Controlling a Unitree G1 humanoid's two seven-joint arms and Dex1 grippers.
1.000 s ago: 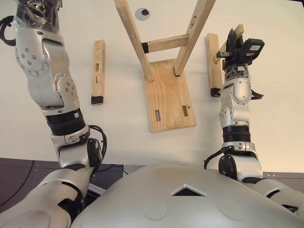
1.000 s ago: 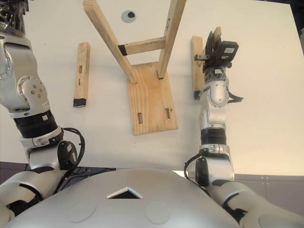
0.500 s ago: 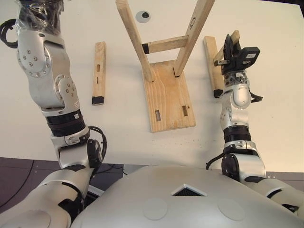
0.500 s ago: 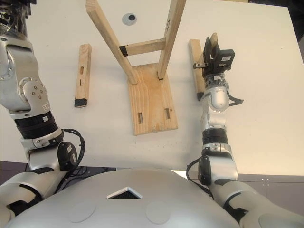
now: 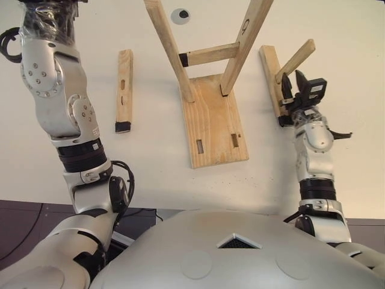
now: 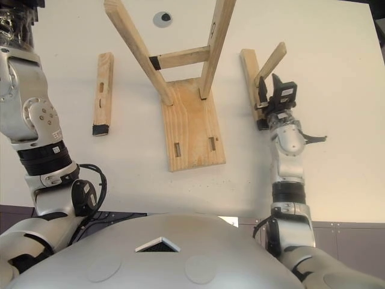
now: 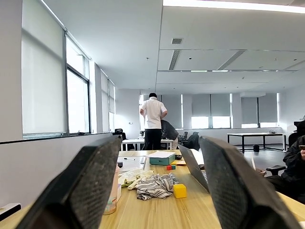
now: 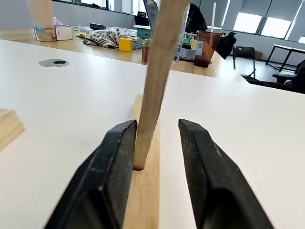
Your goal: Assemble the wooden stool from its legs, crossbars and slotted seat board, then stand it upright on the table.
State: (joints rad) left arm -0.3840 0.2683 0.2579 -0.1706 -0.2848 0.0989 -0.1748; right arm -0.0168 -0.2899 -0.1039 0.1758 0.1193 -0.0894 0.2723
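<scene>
The slotted seat board (image 5: pixel 213 123) lies flat on the white table (image 5: pixel 150 150). Two legs (image 5: pixel 165 48) (image 5: pixel 243 45) stand in its far slots, with a crossbar (image 5: pixel 207 55) joining them. A third leg (image 5: pixel 124 90) lies loose to the left. A fourth leg (image 5: pixel 272 78) lies to the right, and a second crossbar (image 5: pixel 296 60) rises tilted from its slot. My right gripper (image 5: pixel 293 90) is open, low over this leg's near end. Its fingers (image 8: pixel 119 157) flank the crossbar's (image 8: pixel 155 81) base. My left gripper (image 7: pixel 159 140) is open and empty, raised high.
A round grey grommet (image 5: pixel 180 15) sits in the table beyond the stool parts. The left arm (image 5: pixel 57 90) stands over the table's left side. Bare tabletop lies right of the fourth leg and in front of the seat board.
My right gripper has drawn back toward me and dropped from the crossbar's upper end to its base. The crossbar now stands free in the lying leg. The left arm has kept still.
</scene>
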